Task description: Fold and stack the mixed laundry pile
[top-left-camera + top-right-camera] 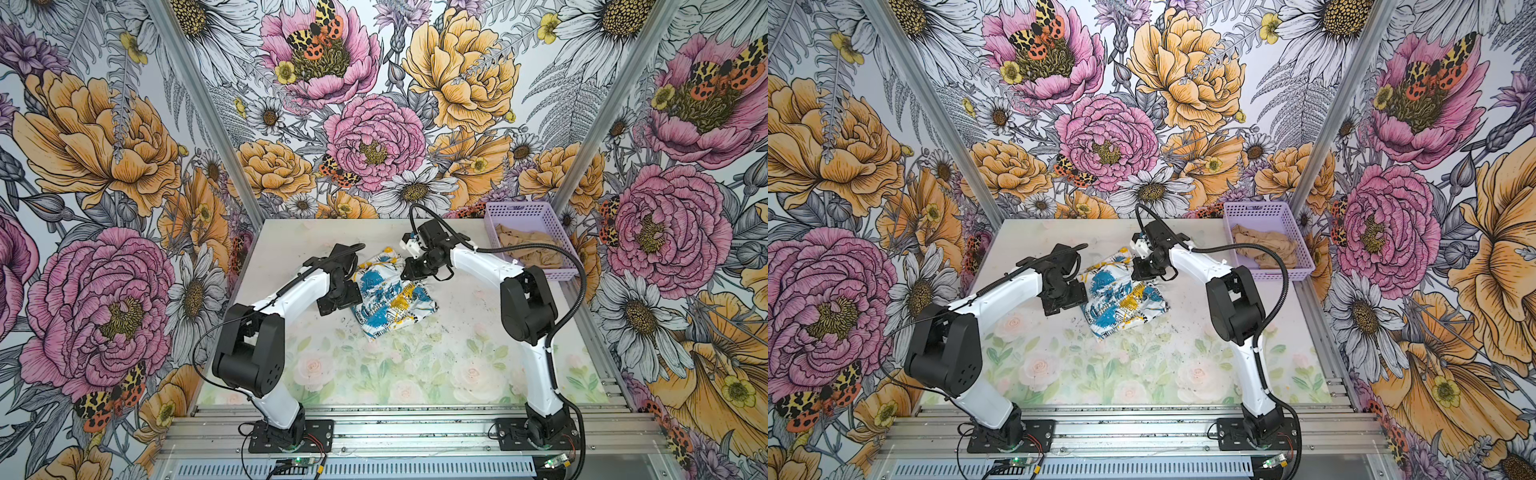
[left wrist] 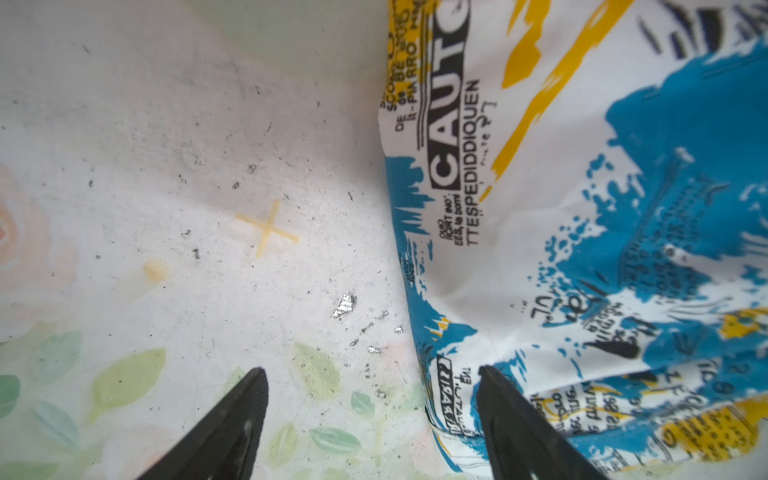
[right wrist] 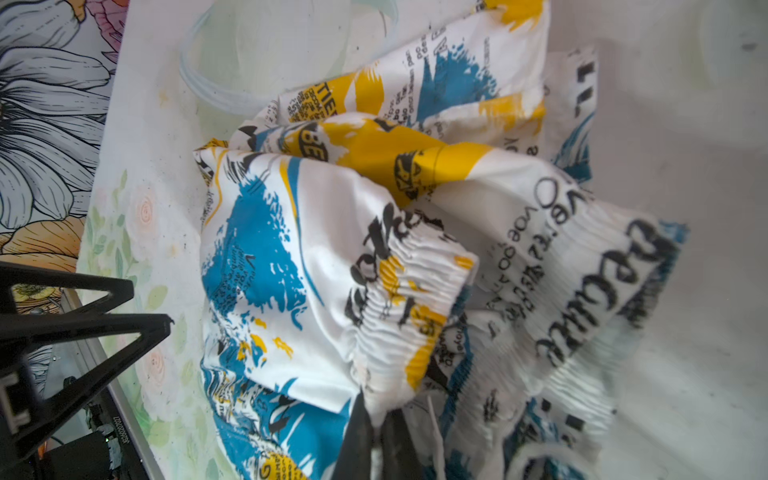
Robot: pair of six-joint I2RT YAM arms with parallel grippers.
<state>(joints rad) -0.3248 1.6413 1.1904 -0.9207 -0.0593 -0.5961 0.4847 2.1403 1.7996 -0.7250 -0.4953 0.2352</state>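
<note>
Printed garment (image 1: 390,299): white, blue and yellow with black letters. It lies bunched up in the middle of the table (image 1: 457,332), not folded flat.
Right gripper (image 3: 376,409): pinched tight on a stretchy edge at the garment's far right.
Left gripper (image 2: 372,369): jaws wide apart, holding nothing, just beside the garment's left edge.
Tan garment (image 1: 528,249): crumpled in the purple basket (image 1: 519,206), far right.
Left to do: nearly everything, I think. Fold both, then stack.

The white blue-and-yellow lettered garment (image 1: 392,299) lies centrally on the table (image 1: 436,365), the tan-beige garment (image 1: 530,247) inside the lavender perforated plastic basket (image 1: 519,212) back right.
</note>
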